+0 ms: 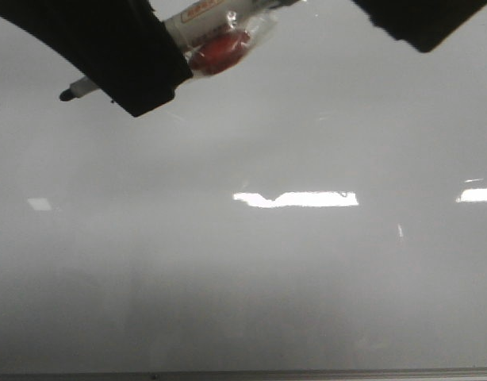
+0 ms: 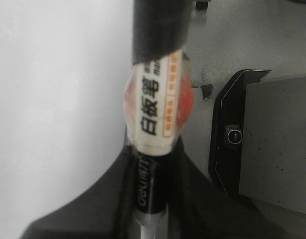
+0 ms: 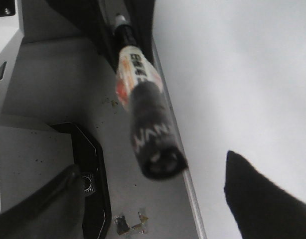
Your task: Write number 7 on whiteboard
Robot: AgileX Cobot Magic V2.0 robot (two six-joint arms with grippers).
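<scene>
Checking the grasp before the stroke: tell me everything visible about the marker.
The marker is a whiteboard pen: black barrel, white label with black Chinese characters and an orange strip, clear tape over a red patch at mid-body. It is uncapped; its dark tip points left, over the whiteboard. The left tool is clamped around the barrel. Whether the tip touches the board is unclear. No ink mark shows.

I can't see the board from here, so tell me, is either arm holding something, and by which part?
The left tool grips a marker around its barrel, near the tip end. The right tool appears empty.
</scene>
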